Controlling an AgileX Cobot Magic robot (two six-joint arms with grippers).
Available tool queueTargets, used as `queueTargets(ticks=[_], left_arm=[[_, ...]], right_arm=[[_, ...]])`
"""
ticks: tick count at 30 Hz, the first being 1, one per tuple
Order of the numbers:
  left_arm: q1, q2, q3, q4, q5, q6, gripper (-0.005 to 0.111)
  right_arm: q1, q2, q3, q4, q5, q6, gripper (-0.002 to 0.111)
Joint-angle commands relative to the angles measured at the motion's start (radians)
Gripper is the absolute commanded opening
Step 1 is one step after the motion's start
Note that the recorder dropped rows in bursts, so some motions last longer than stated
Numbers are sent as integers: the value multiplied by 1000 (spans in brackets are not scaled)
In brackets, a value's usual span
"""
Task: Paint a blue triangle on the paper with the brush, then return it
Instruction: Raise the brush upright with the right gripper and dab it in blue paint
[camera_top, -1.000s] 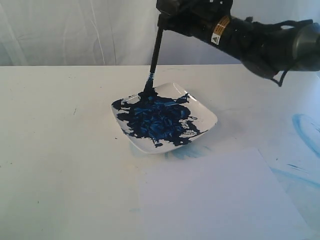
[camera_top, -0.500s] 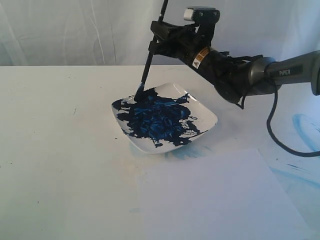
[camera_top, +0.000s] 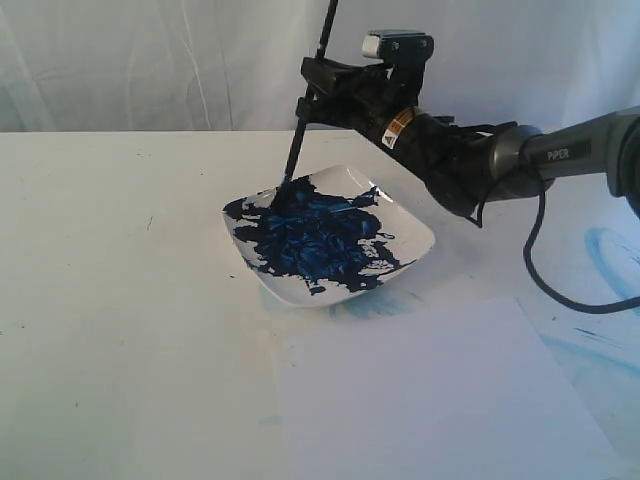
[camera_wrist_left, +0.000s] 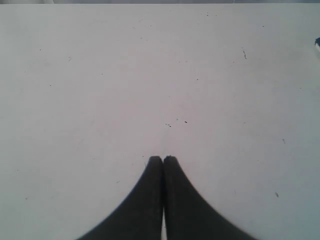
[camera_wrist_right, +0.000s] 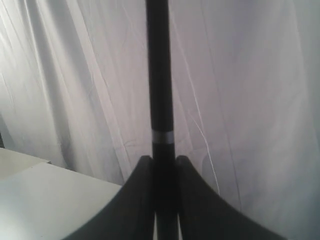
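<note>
Right gripper (camera_top: 308, 98) is clamped on the brush (camera_top: 296, 150), partway up the black handle. In the right wrist view both fingers press flat against the shaft (camera_wrist_right: 159, 75), and the upper handle points at the white curtain (camera_wrist_right: 65, 90).

Brush is close to upright, with its top leaning slightly toward the arm. Its tip is down in the dark blue paint (camera_top: 315, 240) at the far left edge of the dish (camera_top: 412, 238). Judgement: this is the loading step. The steep angle puts only the bristles in the paint and keeps the gripper above the dish rim.

Paper (camera_top: 430, 390) lies flat on the table (camera_top: 120, 300), just in front of the dish and on the right arm's side, so the loaded brush has little way to go. The sheet looks blank, with no triangle on it yet. Painting and returning the brush are both still to do.

Pale blue smears (camera_top: 612, 258) mark the table to the right of the paper.

Left gripper (camera_wrist_left: 163, 161) has its fingers together and holds nothing. It hangs over bare tabletop, apparently parked out of the way.

Risk: drips between dish and paper.
</note>
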Motion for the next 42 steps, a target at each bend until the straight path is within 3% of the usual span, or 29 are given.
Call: queueTargets(ticks=[1,8,22,28,34,42], left_arm=[[0,-4,4,-1,-2,-7,0],[0,-4,4,-1,-2,-7,0],[0,-4,4,-1,-2,-7,0],[0,-4,4,-1,-2,-7,0],[0,-4,4,-1,-2,-7,0],[0,-4,4,-1,-2,-7,0]], right_arm=[[1,-15,-4,-7,-123,-58,0],[1,-25,-4,-95,44,60,0],[-9,-88,-4,-119,-40,76,0],[-35,-213,-4,-348,-6,253,0],[-64,-382,16,-692,-8,508,0],[-79,-719,242,-750,149,524,0]])
